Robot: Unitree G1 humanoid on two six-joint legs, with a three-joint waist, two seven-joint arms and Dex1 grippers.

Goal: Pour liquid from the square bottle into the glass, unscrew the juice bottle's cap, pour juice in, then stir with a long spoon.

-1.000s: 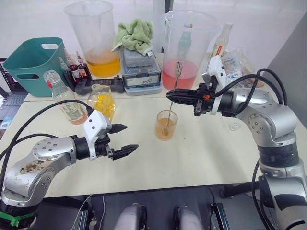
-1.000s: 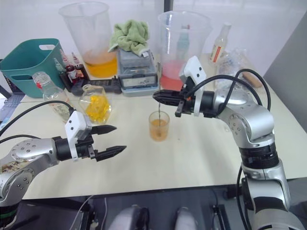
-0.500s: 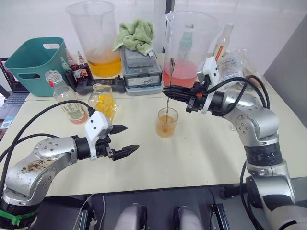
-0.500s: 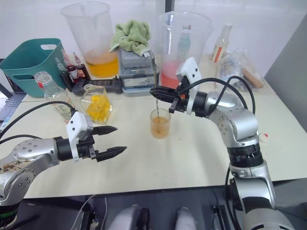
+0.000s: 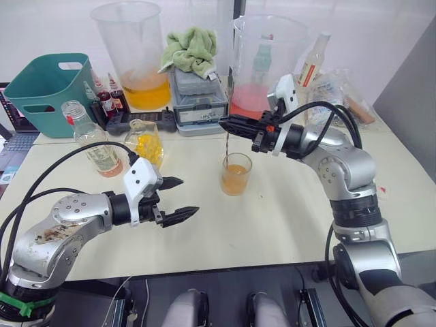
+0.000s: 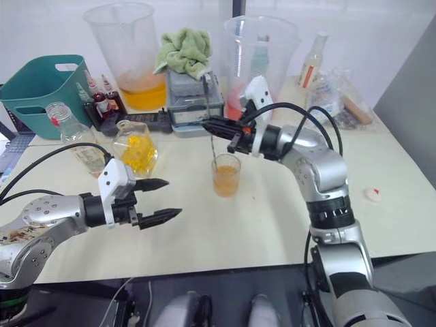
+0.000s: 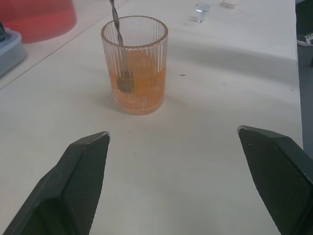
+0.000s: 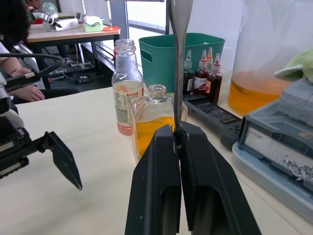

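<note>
The ribbed glass (image 7: 134,63) stands on the pale table (image 7: 205,161), about half full of orange liquid. The long spoon (image 7: 120,46) leans inside it (twisted shaft, bowl sunk in the liquid). The left gripper (image 7: 173,134) has its black fingers (image 7: 80,171) spread wide, well short of the glass.

lab bench | measuring jugs (image 5: 133,51) | dropper bottles (image 5: 109,95) | desks behind (image 8: 68,32)

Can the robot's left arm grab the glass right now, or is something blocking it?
Probably yes. The left gripper is open and points at the glass across bare table. Only the long spoon stands in it, held from above by the right gripper.
</note>
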